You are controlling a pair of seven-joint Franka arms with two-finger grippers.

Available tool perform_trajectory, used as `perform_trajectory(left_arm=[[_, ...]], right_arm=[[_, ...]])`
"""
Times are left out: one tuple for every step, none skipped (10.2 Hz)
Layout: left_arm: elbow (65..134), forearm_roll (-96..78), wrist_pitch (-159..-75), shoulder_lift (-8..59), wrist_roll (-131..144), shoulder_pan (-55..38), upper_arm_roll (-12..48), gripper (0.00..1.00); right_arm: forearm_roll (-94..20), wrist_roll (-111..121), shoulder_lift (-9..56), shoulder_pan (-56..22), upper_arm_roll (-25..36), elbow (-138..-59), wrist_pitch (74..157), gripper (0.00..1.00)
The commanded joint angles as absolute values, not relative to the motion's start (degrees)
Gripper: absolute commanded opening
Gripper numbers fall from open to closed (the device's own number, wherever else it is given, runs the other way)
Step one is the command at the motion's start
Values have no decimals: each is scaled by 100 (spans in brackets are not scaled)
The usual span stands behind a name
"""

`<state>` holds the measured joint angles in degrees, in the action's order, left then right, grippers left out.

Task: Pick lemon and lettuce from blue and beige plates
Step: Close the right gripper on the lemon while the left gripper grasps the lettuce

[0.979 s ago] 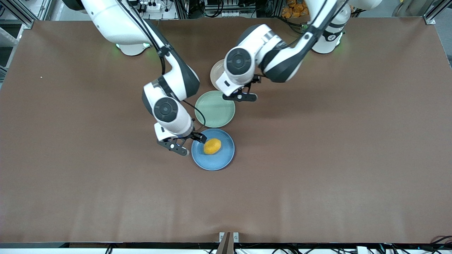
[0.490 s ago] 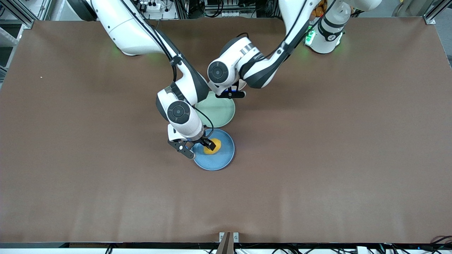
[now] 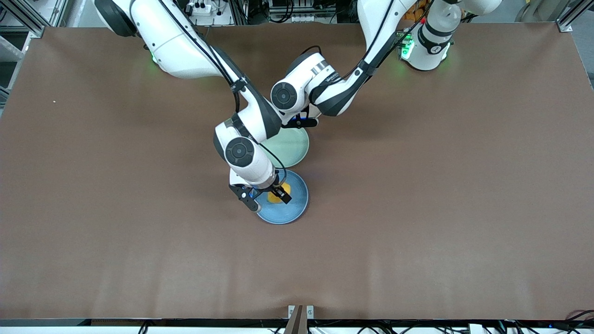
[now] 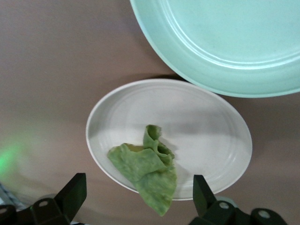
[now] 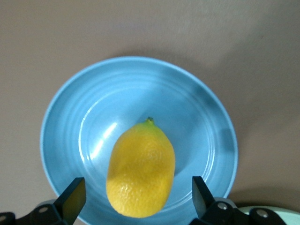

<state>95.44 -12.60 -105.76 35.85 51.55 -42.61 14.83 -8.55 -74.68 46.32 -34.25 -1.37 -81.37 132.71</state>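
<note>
The right pincer [image 3: 268, 197] hangs over the blue plate [image 3: 297, 211], fingers spread wide and holding nothing; in the right wrist view the lemon [image 5: 141, 170] lies on the blue plate [image 5: 65, 122], off-centre toward the pincer, its stem tip pointing to about 12 o'clock, one finger [image 5: 71, 198] at 9 o'clock of the fruit and the other at 3 o'clock. That is a sound line-up — the fingers straddle the lemon's narrow waist, not its length. To do the grasp well, the right arm should probably come straight down until the fingertips sit below the fruit's widest part, without scraping the plate, then close gently so the smooth oval does not squirt out. The left pincer [image 4: 140, 199], likewise fully spread and empty, is over the beige plate [image 4: 117, 108], which the arm all but hides in the front view. In the left wrist view the lettuce [image 4: 146, 172] lies crumpled near the plate's rim, partly overhanging it, roughly midway between the fingers. A limp leaf wants a low pinch on its bunched, thicker fold — though how high that fold stands is hard to judge from here. The green plate [image 3: 294, 149] sits between the two, empty; neither arm should clip it.
</note>
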Motion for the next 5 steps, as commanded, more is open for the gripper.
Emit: perform_trajectory(left_arm=[[9606, -1450, -10740, 3770, 5265, -4481, 1450, 100], [9624, -1450, -10740, 3892, 5273, -4517, 1450, 100], [9633, -1459, -10740, 3946, 5265, -4535, 1450, 100], [9607, -1485, -10740, 4033, 5291, -4535, 1450, 100], [9606, -1555, -10740, 4060, 5352, -4587, 1450, 100]], right_arm=[[-941, -7646, 5035, -3726, -88, -7875, 13569, 100], [-914, -7646, 5149, -3779, -70, -7875, 13623, 100], [-897, -7646, 5203, -3805, -62, -7875, 13684, 100], [-818, -7646, 5255, -3840, -62, -7875, 13685, 100], [-730, -7629, 5265, -3841, -62, -7875, 13676, 80]])
